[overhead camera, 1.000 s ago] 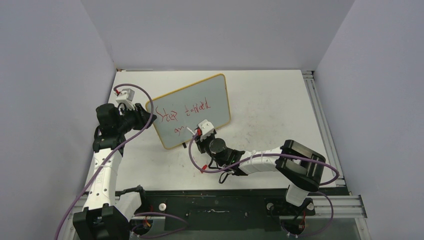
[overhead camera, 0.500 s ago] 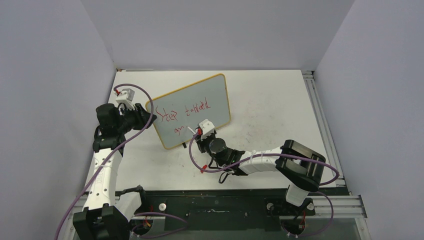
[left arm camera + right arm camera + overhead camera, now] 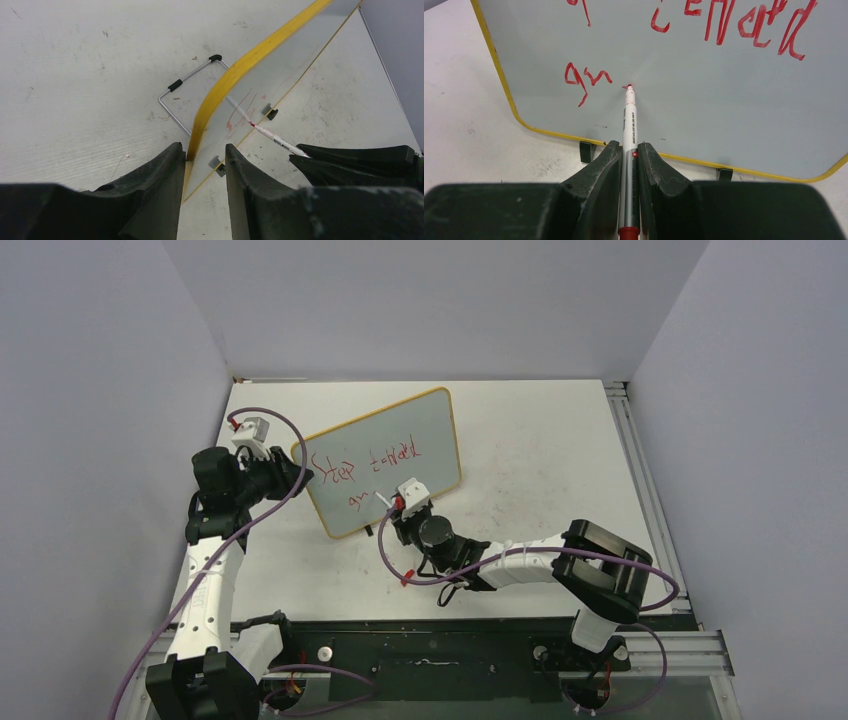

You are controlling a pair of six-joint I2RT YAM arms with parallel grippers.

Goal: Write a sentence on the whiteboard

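**Operator:** How will the board behave under the pen?

**Spotter:** Start with what it stands on. Your table (image 3: 540,440) is a flat, matt white sheet, scuffed and faintly smeared with red. The whiteboard (image 3: 425,425) stands on it left of centre, tilted back. It is a thin, stiff panel with a glossy pale grey face, rounded corners and a narrow yellow frame. I judge it light and easy to tip, so a push from the tip could rock or slide it unless you brace it. Your left gripper (image 3: 204,154) does that, pinching the frame at the board's left edge with one finger on each face. That is a good place to hold, clear of the writing.

**Operator:** What props it up?

**Spotter:** A bent wire stand (image 3: 196,71) with black sleeves sits behind it, and small black feet (image 3: 585,150) sit under the lower edge. Both surfaces are smooth, so expect it to skate.

**Operator:** And the pen?

**Spotter:** The marker (image 3: 629,117) is a slim, hard, slick white barrel with a red tip. Your right gripper (image 3: 629,147) is pressed together on it towards the rear end, which leaves a long length free. It may pivot if you lean hard, so press lightly. The tip is at the face just right of "gr", which opens the second line of the sentence (image 3: 370,468). I cannot tell whether it touches. The red strokes are thin and uneven and probably smudge easily.
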